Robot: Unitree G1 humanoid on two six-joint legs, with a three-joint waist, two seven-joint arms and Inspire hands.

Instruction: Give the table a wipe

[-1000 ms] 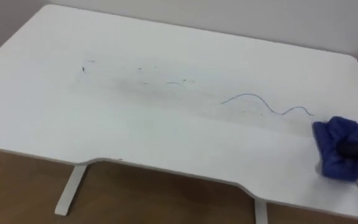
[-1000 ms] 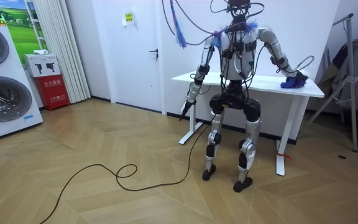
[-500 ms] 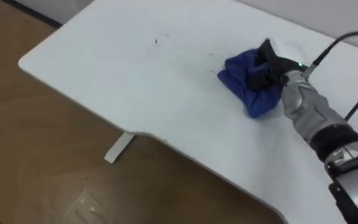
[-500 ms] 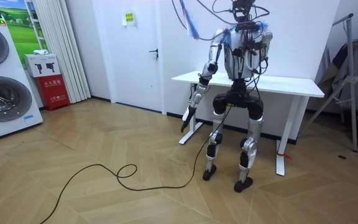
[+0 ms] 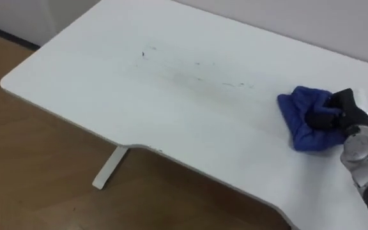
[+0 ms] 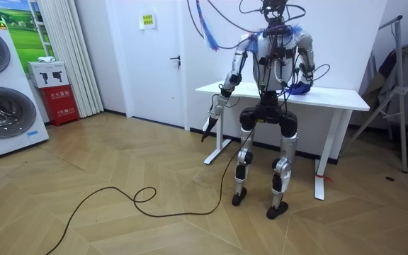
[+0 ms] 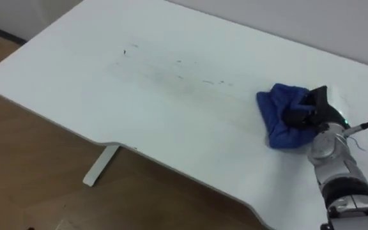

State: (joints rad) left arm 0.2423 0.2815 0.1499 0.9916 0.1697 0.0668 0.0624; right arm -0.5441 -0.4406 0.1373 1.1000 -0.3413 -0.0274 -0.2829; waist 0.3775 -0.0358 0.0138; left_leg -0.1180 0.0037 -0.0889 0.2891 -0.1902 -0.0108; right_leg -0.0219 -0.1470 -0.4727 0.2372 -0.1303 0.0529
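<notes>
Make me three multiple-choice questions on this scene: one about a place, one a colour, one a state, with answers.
1. Where is the cloth? A on the floor; B on the table, right of the faint marks; C hanging off its left edge.
2. The cloth's colour? A blue; B yellow; C white.
3. The right hand is: A hanging by the robot's side; B raised above the table; C curled on the cloth.
B: it rests on the white top. A: plainly blue. C: it grips the folds.

Blue cloth [image 5: 302, 118] on white table [image 5: 107, 83]
</notes>
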